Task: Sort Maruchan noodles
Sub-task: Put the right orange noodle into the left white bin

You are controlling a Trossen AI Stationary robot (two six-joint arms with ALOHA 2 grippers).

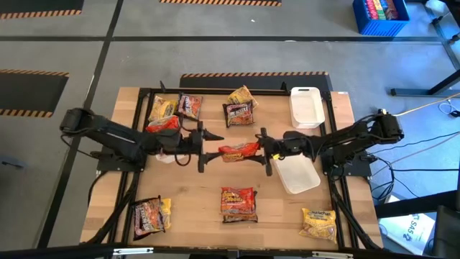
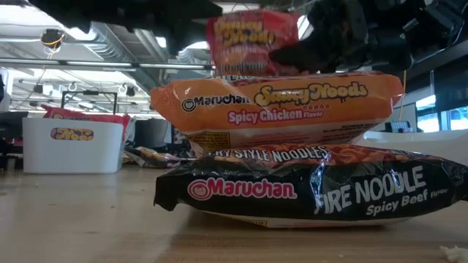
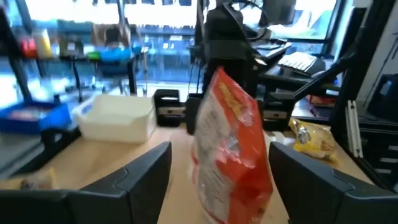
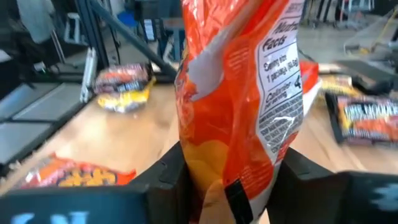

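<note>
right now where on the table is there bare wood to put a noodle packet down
Bare wood lies at the table's front, between the red packet stack and the dark packet pile, and again between that stack and the yellow packet. The back left is crowded with packets; mid-table is taken by both hands and the trays.

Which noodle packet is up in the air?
The red-orange packet at the table's middle, pinched by the right tool. All the other packets lie on the wooden table or in a white bin.
</note>
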